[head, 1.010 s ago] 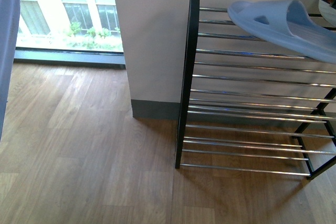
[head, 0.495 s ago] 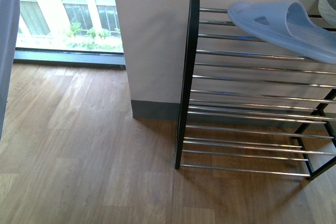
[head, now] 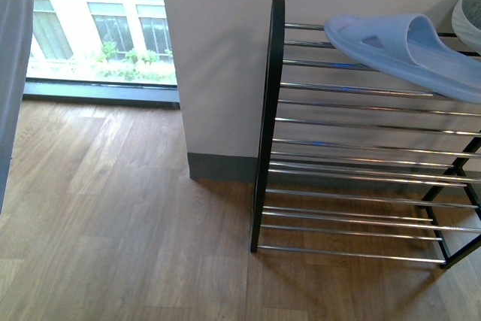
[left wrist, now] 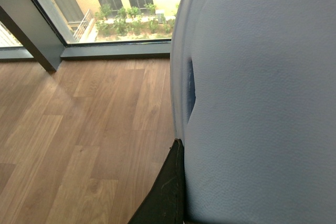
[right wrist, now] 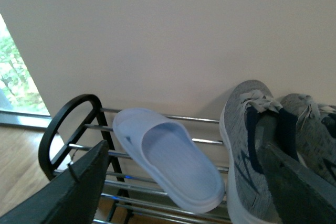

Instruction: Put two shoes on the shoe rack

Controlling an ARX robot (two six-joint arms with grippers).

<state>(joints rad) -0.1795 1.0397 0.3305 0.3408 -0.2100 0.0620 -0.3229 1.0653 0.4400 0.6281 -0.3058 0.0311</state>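
Observation:
The shoe rack (head: 269, 110) stands against the wall at the right, and its black arched end also shows in the right wrist view (right wrist: 63, 124). One pale blue slide (head: 398, 46) lies on its top tier (right wrist: 168, 158), next to the two grey knit sneakers (right wrist: 252, 145). One sneaker's toe shows in the front view (head: 470, 5). My right gripper (right wrist: 189, 192) is open and empty, in front of the top tier. My left gripper (left wrist: 184, 153) is shut on the second pale blue slide (left wrist: 257, 103), held above the wood floor; one black finger (left wrist: 165, 192) shows against it.
The wood floor (head: 113, 208) spreads left of the rack. A full-height window (head: 98, 20) with a dark sill is at the back left. A white wall with a grey skirting (head: 222, 167) stands behind the rack. The held slide's edge (head: 11, 73) fills the front view's left border.
The right gripper's dark tip at the front view's top right has gone out of view, and a grey sneaker toe shows there. The rack and slide sit slightly lower in the picture.

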